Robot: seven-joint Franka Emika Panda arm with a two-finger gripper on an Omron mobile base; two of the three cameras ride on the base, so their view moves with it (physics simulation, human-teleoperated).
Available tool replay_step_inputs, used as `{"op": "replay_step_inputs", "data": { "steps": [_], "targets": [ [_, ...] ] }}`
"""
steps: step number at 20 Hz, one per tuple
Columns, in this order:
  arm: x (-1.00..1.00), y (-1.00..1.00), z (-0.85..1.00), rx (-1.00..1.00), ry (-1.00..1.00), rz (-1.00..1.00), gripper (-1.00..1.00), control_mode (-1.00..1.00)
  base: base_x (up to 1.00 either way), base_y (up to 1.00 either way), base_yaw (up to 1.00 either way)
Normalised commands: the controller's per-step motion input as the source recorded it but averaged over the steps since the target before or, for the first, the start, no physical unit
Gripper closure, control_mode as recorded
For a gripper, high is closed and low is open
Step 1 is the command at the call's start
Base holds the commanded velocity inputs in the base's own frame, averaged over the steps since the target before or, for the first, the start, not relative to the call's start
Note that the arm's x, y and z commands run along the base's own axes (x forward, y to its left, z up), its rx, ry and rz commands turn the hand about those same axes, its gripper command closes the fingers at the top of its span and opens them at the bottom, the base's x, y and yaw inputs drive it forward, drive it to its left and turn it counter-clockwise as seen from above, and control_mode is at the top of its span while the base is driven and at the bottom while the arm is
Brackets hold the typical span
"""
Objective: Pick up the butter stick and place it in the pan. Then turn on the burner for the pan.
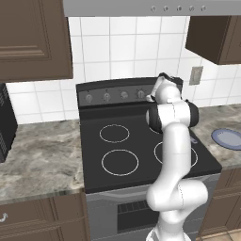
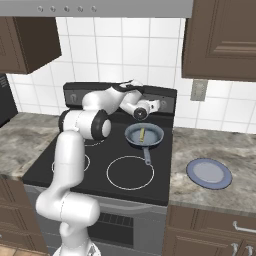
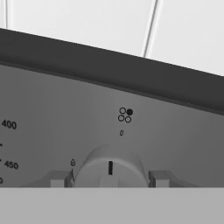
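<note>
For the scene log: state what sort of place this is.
A home kitchen, rendered rather than real. A black stove with ringed burners sits in a stone-look counter, a pan on its back burner, with brown cabinets and white wall tiles.

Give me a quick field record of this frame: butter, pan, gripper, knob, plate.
butter: butter stick lying in the pan
pan: pan on rear right burner, handle toward the front
gripper: gripper at the stove's back panel, fingers on either side of the knob, not clamped
knob: knob with pointer mark upright; icon above marks rear right burner
plate: plate on counter right of stove
</note>
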Motion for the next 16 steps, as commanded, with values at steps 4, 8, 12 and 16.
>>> {"op": "replay_step_inputs", "data": {
  "steps": [4,8,12,16],
  "targets": [
    [0.0,0.0,-0.07,-0.03,0.0,0.05,1.0,-1.0,0.0,0.0,0.0],
    [0.0,0.0,-0.09,-0.07,0.0,0.06,1.0,-1.0,0.0,0.0,0.0],
    [0.0,0.0,-0.06,-0.08,0.0,0.06,1.0,-1.0,0.0,0.0,0.0],
    [0.0,0.0,-0.06,-0.09,0.0,0.08,1.0,-1.0,0.0,0.0,0.0]
  ]
}}
